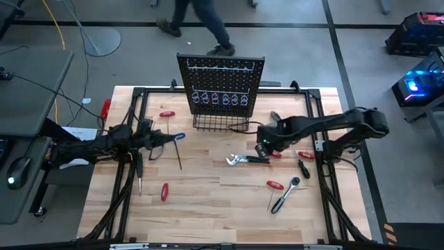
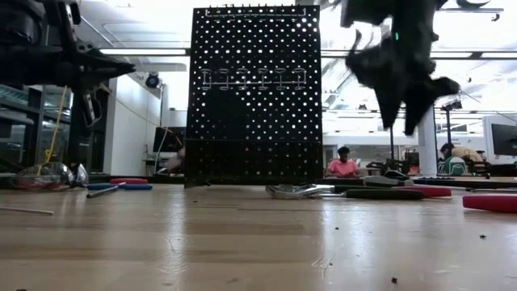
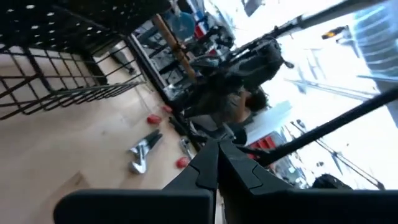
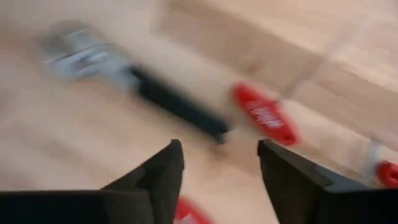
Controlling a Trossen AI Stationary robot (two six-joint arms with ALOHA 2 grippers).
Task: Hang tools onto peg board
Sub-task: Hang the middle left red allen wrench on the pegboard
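The black peg board stands upright at the table's far middle, with silver hooks and a wire basket at its foot. The silver pliers with black handles lie flat in front of it. My right gripper hovers open just above and to the right of them; its wrist view shows the pliers' black handle and a red handle ahead of the fingers. My left gripper is raised over the table's left part, shut and empty. The blue-handled T-key lies on the table by it.
Red-handled T-keys lie at the far left, near left and near right. A chrome ratchet and a black screwdriver lie at the right, another black screwdriver under the left arm. A person walks behind the table.
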